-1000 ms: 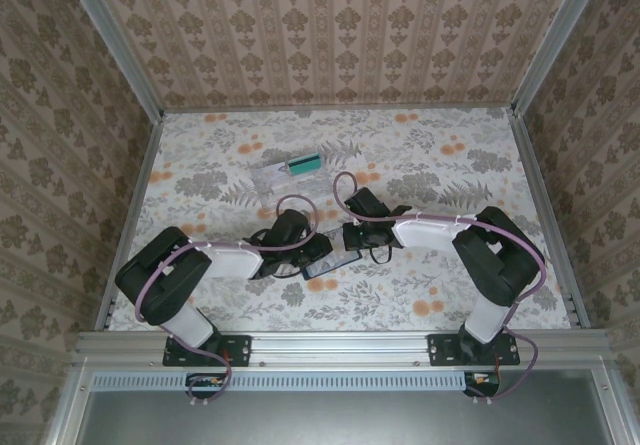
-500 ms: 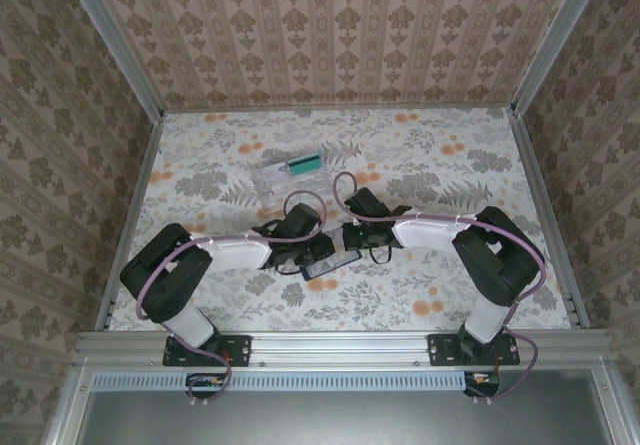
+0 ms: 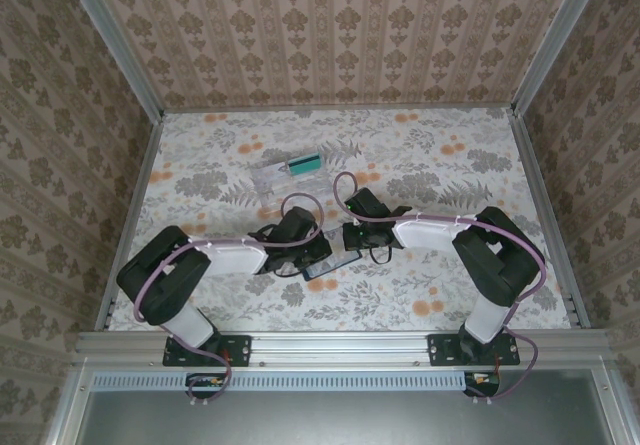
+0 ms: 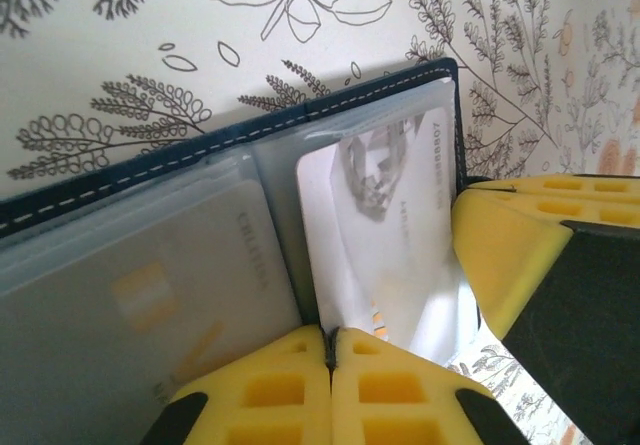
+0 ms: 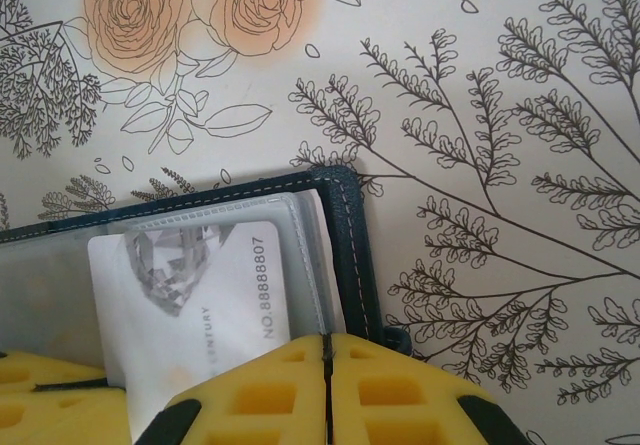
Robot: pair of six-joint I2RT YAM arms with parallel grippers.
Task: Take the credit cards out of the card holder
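One card holder (image 4: 300,125), three cards (image 4: 380,235) (image 4: 170,285) (image 3: 305,162), one clear box (image 3: 275,177), two pincers (image 4: 328,340) (image 5: 325,350).

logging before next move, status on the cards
Left gripper shut, right gripper shut, both at open card holder. Pale card not yet out. Clear box stands apart.

clear plastic box (image 3: 272,178), floral tablecloth (image 3: 450,170), patterned walls (image 3: 330,35)

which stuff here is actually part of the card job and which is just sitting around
Part of the job:
card holder, lying open
white card in its sleeve
pale card in the next sleeve
teal card, probably one already out

Just lying about:
clear box
floral table cover
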